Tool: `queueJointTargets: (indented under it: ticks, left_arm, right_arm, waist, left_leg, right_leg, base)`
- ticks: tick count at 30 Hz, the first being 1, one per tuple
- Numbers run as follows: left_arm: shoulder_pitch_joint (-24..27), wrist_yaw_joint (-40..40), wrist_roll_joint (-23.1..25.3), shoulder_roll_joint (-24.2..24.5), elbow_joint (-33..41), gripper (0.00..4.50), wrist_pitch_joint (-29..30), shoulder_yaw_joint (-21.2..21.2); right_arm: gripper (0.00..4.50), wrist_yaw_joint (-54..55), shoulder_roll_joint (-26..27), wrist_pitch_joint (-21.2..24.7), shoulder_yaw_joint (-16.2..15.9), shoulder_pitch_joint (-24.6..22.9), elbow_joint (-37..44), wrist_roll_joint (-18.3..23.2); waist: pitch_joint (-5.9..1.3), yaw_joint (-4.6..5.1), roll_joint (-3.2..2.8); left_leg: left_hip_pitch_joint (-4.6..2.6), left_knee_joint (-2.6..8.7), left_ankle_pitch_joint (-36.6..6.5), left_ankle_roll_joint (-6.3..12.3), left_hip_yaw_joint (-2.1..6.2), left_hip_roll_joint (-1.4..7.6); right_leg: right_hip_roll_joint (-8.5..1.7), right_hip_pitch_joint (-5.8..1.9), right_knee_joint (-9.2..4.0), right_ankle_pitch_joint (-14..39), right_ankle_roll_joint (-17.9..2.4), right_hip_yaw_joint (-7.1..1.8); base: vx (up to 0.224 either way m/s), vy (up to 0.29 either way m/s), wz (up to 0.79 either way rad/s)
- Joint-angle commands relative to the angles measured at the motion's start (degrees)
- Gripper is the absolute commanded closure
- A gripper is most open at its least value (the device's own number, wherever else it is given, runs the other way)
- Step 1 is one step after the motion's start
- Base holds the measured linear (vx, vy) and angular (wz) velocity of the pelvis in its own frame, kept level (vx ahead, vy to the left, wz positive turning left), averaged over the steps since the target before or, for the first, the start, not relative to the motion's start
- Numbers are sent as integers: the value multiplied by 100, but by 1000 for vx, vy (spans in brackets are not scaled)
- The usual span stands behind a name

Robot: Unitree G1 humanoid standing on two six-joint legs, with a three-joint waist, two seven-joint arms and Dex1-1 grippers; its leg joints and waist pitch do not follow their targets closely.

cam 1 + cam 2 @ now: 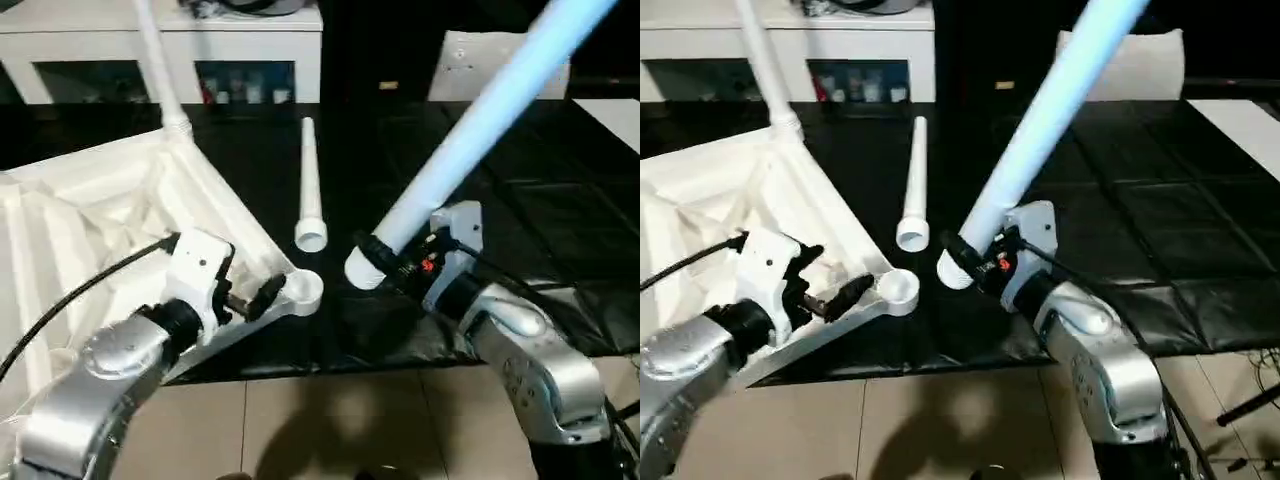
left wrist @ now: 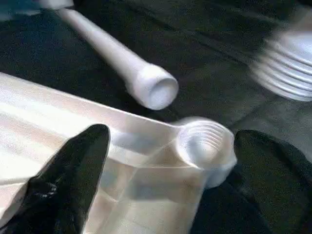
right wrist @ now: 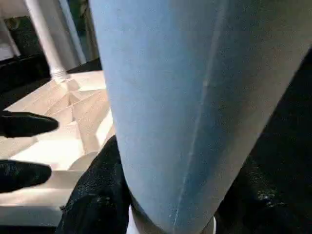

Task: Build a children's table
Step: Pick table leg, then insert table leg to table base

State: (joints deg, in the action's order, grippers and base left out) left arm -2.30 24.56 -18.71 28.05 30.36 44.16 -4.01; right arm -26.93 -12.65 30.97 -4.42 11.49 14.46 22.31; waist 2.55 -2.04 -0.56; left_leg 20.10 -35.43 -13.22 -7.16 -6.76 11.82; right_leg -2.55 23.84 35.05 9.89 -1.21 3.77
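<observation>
The children's table top lies upside down at the left, ribbed underside up. One leg stands screwed into its far corner. The near corner socket faces up with nothing in it. My left gripper is open, one finger over the table's inner rim and the other outside, beside that socket. My right gripper is shut on a long white leg that slants up to the right. Its threaded end hangs just right of the socket. Another leg lies loose on the mat.
A black mat covers the worktable under the work, with tan tiles in front. A white cabinet with glass-fronted compartments stands at the back. A black cable runs across the table top to my left wrist.
</observation>
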Motion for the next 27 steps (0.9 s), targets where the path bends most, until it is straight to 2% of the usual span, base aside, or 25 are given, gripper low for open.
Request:
queueJointTargets:
  ticks: [1, 3, 5, 7, 10, 14, 22, 27]
  left_arm:
    - [-35, 520, -180, 280, 0, 0, 149, -184]
    - [-91, 826, -254, 569, -106, 29, 311, -348]
    - [-153, 970, -122, 708, -258, 40, 233, -500]
    - [-181, 991, -33, 734, -328, 50, 152, -556]
    - [-340, 889, 123, 747, -642, 75, 275, -602]
    - [-447, 859, 138, 791, -804, 110, 345, -615]
    - [-486, 780, 131, 696, -905, 178, 589, -590]
    - [-526, 819, 100, 669, -931, 211, 622, -577]
  right_arm:
    - [262, -166, -84, -56, -17, 91, -34, 23]
    - [262, -256, -161, -58, -71, 108, -79, 22]
    - [262, -289, -203, -34, -95, 112, -87, 31]
    - [262, -294, -209, -27, -97, 111, -85, 36]
    - [262, -337, -217, -49, -99, 99, -91, 8]
    - [262, -368, -241, -81, -113, 107, -114, -26]
    - [262, -417, -297, -105, -158, 109, -139, -91]
    - [262, -452, -314, -104, -183, 117, -163, -119]
  waist:
    - [-289, -8, -87]
    - [-270, 0, -83]
    - [-253, 3, -89]
    - [-240, 10, -77]
    - [-227, 12, -75]
    - [-225, 11, -68]
    - [-245, 18, -64]
    - [-243, 18, -54]
  left_leg:
    - [74, 441, -444, 151, -95, -10]
    - [71, 445, -501, 136, -114, -16]
    - [66, 451, -639, 136, -123, -20]
    - [76, 464, -724, 118, -124, -17]
    - [50, 466, -871, 104, -130, -23]
    - [57, 469, -900, 106, -125, -25]
    - [77, 461, -649, 122, -123, -16]
    - [73, 468, -673, 133, -125, -9]
  right_leg:
    - [-300, -347, -359, 1062, -766, -246]
    - [-308, -357, -357, 1041, -852, -251]
    - [-320, -362, -390, 1286, -839, -255]
    - [-327, -375, -415, 1576, -745, -257]
    - [-326, -355, -457, 1886, -656, -257]
    - [-331, -344, -486, 2131, -554, -251]
    - [-322, -358, -435, 1677, -691, -255]
    - [-326, -362, -427, 1595, -764, -257]
  base:
    - [0, 0, 0]
    - [0, 0, 0]
    - [0, 0, 0]
    - [0, 0, 0]
    - [0, 0, 0]
    - [0, 0, 0]
    - [0, 0, 0]
    - [0, 0, 0]
